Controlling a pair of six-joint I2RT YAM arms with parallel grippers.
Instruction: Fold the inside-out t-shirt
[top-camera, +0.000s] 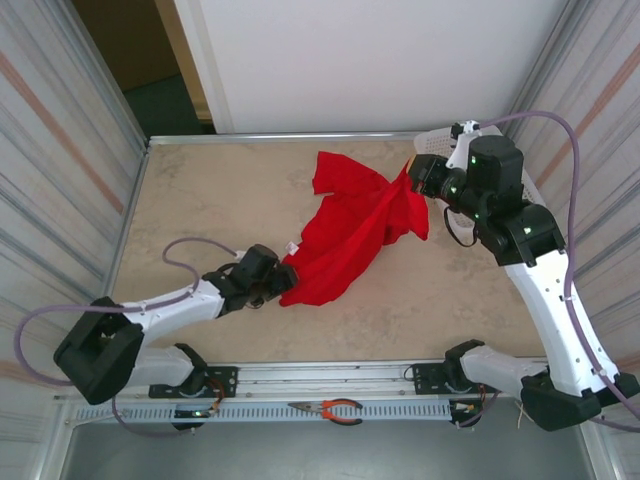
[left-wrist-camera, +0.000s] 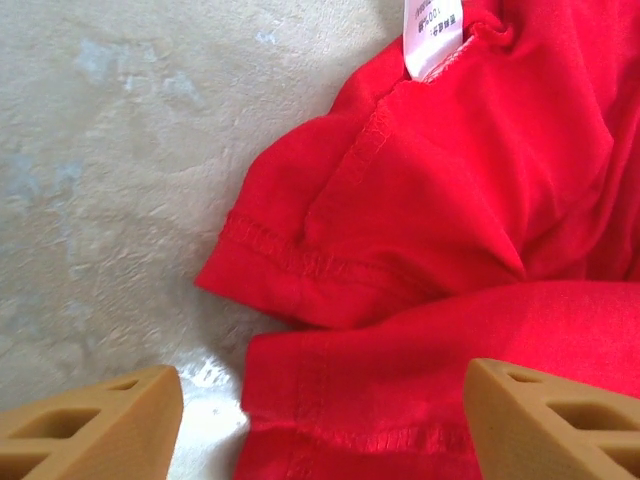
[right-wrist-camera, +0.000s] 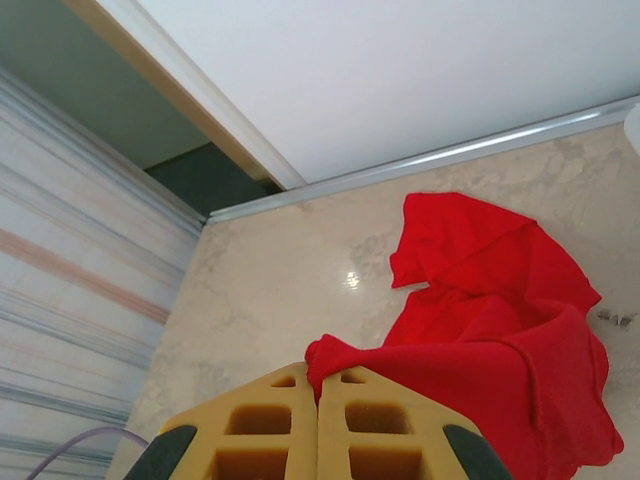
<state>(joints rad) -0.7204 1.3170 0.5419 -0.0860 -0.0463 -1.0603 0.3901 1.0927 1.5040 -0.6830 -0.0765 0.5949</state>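
My right gripper (right-wrist-camera: 318, 388) is pressed fully together on a fold of the bright red, soft cloth short-sleeved t-shirt (top-camera: 350, 235) and holds that part up off the pale marbled tabletop (top-camera: 200, 190). From those fingertips the cloth drapes down and away in a slack diagonal toward my left gripper (left-wrist-camera: 325, 405).

The left one sits low over the table with its jaws well apart and nothing in them. One finger is over bare tabletop, the other over red cloth, and a stitched hem (left-wrist-camera: 290, 255) lies just ahead of the gap. Farther ahead a small white care label (left-wrist-camera: 432, 35) shows on the outside (the raised seams around it say the shirt is inside out).

I judge this shirt light, limp and not fragile. It has no stiffness of its own, so it should sag and bunch wherever I don't support it. The best hold is the doubled, stitched hem edge near the left fingers, where the thicker seam gives a firm bite. A pinch mid-panel would only gather loose cloth.
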